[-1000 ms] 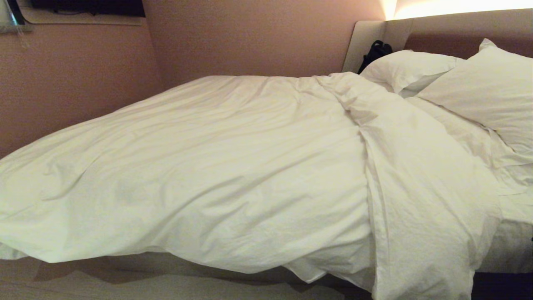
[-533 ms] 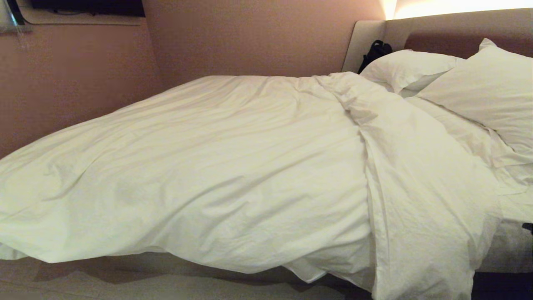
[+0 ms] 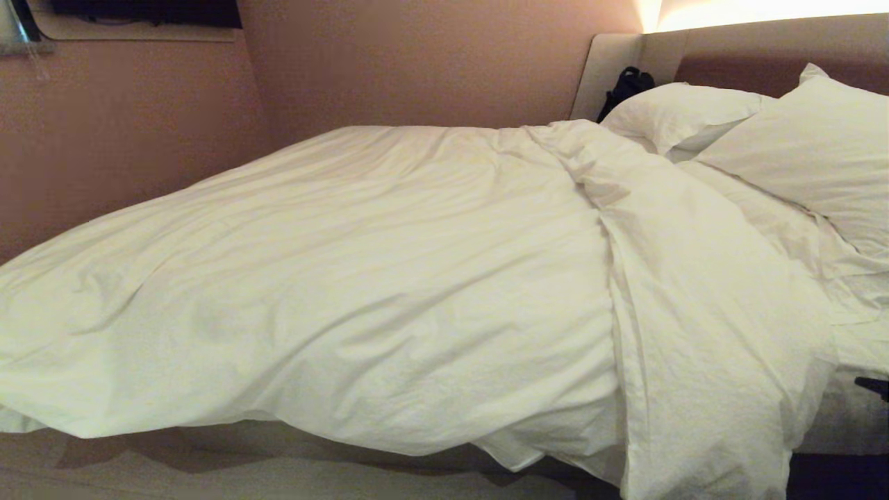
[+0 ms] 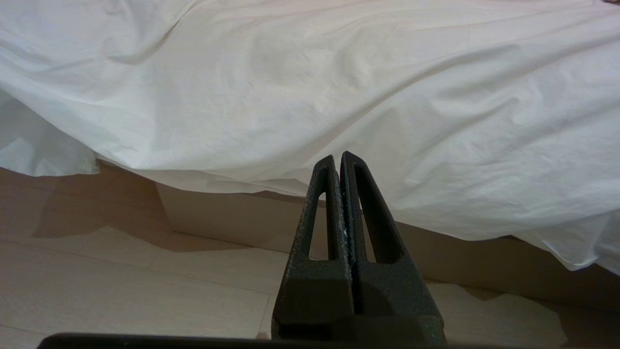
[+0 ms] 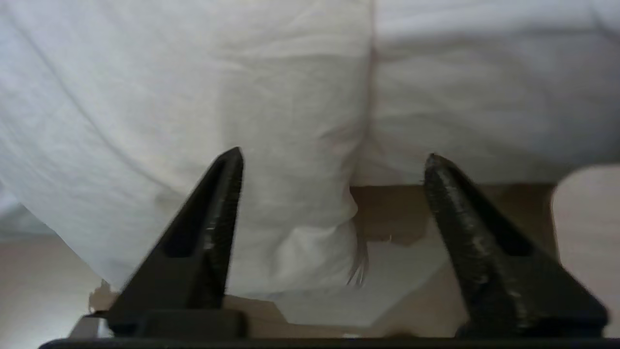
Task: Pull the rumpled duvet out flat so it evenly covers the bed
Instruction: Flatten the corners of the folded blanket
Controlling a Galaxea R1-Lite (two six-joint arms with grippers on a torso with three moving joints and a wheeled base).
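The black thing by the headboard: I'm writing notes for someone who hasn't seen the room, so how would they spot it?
Start at the bed and follow it to the padded headboard under the lit strip. At the headboard's left end, behind the farther of the two white pillows, sits the black thing. It is the only dark item among white bedding.
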